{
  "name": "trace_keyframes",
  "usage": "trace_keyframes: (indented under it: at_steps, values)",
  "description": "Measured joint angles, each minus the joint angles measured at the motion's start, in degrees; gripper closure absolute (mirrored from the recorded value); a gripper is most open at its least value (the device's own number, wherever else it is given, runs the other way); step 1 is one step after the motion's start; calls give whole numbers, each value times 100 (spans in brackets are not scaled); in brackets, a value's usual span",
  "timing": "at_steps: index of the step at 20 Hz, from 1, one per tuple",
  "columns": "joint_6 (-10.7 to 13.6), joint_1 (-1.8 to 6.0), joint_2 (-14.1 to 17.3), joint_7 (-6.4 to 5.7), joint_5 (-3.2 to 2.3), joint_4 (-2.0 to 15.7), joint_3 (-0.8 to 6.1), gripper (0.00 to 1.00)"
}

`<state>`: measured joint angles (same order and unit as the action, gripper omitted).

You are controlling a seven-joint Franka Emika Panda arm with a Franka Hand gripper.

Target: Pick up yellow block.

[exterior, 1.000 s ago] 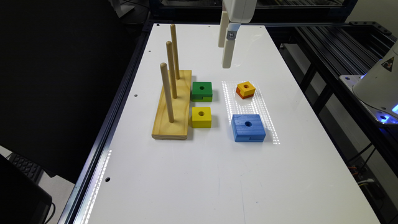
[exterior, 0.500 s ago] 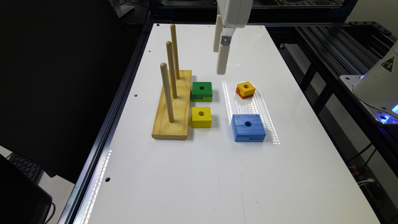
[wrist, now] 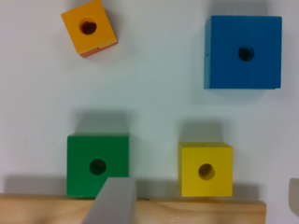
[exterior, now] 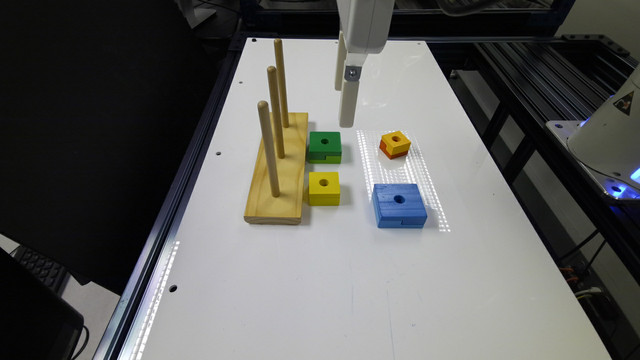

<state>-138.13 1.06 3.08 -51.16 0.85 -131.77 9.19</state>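
The yellow block (exterior: 323,188) (wrist: 205,169) lies flat on the white table, hole up, right beside the wooden peg base (exterior: 278,170). My gripper (exterior: 343,107) hangs in the air above the table, well above the green and yellow blocks. In the wrist view one grey finger (wrist: 113,201) shows over the green block (wrist: 97,164) and the other finger (wrist: 294,191) sits at the picture's edge. The gripper is open, with nothing held.
The peg base (wrist: 131,210) carries three upright wooden pegs (exterior: 268,147). An orange-yellow block (exterior: 395,144) (wrist: 88,28) and a larger blue block (exterior: 399,205) (wrist: 243,51) lie toward the exterior view's right. A dark frame rail (exterior: 200,150) runs along the table's side.
The gripper has shifted toward the exterior view's left, from near the orange-yellow block to above the green and yellow blocks. The blocks have not moved.
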Motion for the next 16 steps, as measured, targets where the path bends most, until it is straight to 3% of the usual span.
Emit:
trace_keyframes:
  at_steps: [8, 16]
  values:
    - [3, 0, 0, -118, 0, 0, 113, 0]
    - [-29, 2, 170, -141, 0, -5, 134, 0]
